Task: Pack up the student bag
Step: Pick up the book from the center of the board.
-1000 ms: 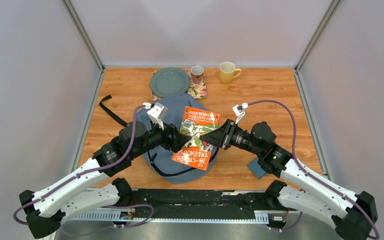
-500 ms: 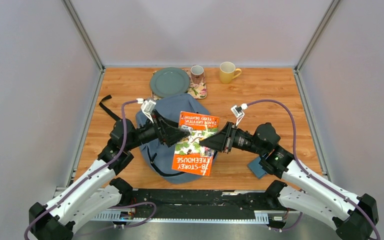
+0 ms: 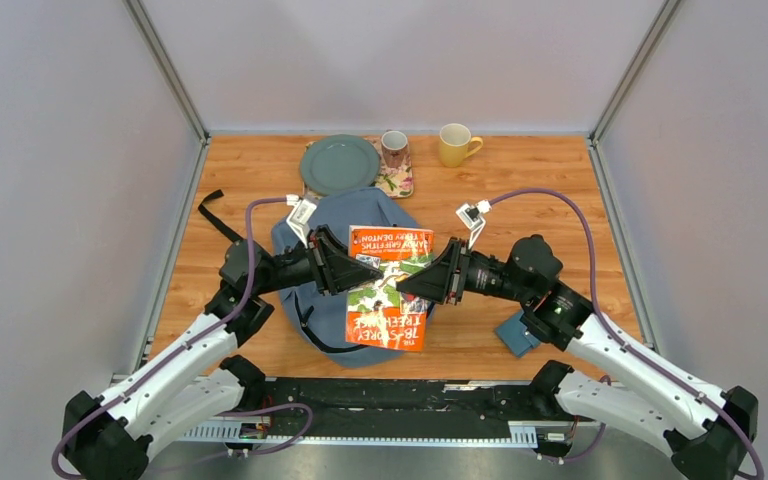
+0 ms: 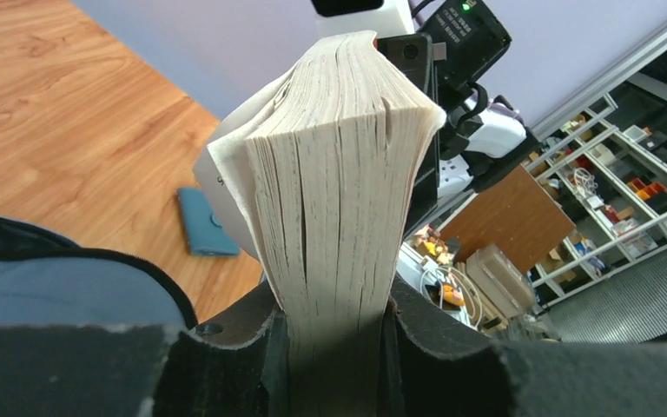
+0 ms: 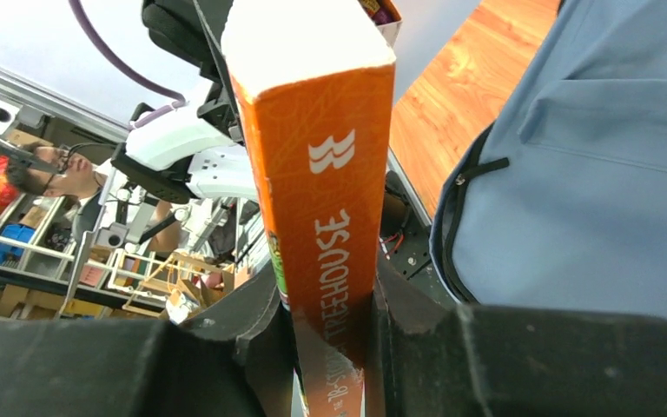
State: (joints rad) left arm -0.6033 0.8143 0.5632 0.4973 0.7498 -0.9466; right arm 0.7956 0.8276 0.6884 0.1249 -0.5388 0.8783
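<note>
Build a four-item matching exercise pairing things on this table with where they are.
Things:
1. orange paperback book
2. grey-blue fabric backpack
3. yellow ceramic mug
4. grey-green round plate

Places:
A. far edge, rightmost
B. table centre, beneath the book
C. far edge, leftmost
D. gripped by left gripper and right gripper

Pairs: 1-D, 2-B, 3-A, 4-C

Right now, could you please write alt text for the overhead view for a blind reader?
The left claw and right claw hold an orange book from opposite sides above a grey-blue backpack on a table; a plate and a yellow mug stand behind.
</note>
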